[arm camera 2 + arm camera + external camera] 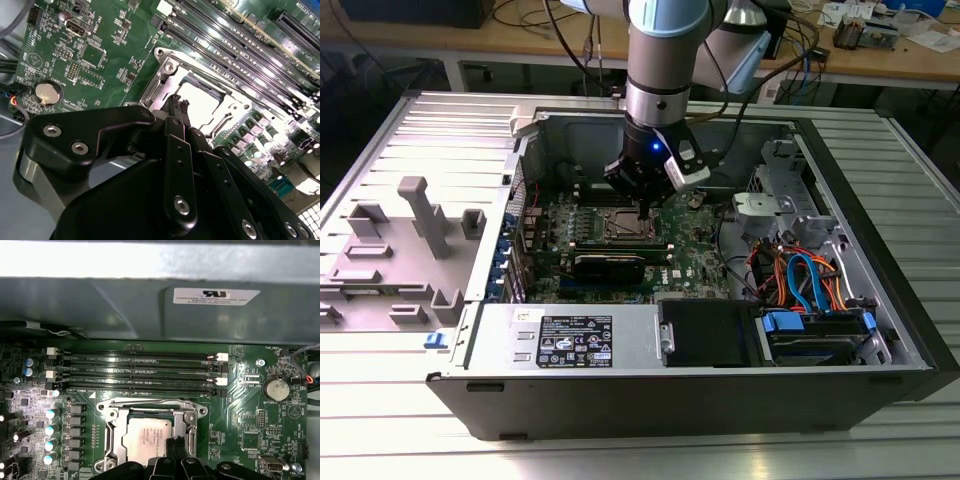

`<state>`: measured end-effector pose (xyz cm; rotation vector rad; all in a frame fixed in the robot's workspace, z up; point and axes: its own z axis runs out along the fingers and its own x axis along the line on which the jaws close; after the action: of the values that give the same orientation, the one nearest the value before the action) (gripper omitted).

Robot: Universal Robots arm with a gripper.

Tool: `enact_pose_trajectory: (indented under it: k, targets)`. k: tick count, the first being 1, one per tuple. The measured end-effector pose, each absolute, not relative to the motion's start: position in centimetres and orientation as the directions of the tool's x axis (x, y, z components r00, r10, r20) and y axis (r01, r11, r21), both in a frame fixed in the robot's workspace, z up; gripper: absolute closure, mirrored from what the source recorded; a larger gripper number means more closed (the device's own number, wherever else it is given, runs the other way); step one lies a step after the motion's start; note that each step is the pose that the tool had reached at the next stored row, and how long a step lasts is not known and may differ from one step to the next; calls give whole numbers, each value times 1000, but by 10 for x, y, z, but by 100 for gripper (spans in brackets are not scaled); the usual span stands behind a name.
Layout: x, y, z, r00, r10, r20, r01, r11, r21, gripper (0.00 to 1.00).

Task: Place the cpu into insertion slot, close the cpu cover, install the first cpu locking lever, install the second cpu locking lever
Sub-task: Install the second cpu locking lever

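One cpu (146, 436) seated in one insertion slot (111, 412), one cpu cover (186, 417) down. Gripper (176, 442) pressed together at cpu's 3 o'clock edge. Eight memory slots (140, 371); ribbed metal table (620, 455).

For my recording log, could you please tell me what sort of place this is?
Probably a robotics lab or workshop. An opened computer case lies on a ribbed metal table, a wooden bench behind is strewn with cables, and the end effector hangs over the cpu on the motherboard.

We make out some wording: "FOXCONN INTERNATIONAL" on the white sticker (216, 296) on the case wall, "BATTERY" and "FAN_HDD1" in the motherboard lettering; print on the white label (576, 340) on the drive cage is too small.
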<state>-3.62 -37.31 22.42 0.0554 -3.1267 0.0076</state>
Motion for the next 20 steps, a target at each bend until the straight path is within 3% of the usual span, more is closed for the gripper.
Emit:
enact_pose_trajectory:
  k: [20]
  targets:
    - [-36,-374,229,-999,-35,15,-35,999,-5,89]
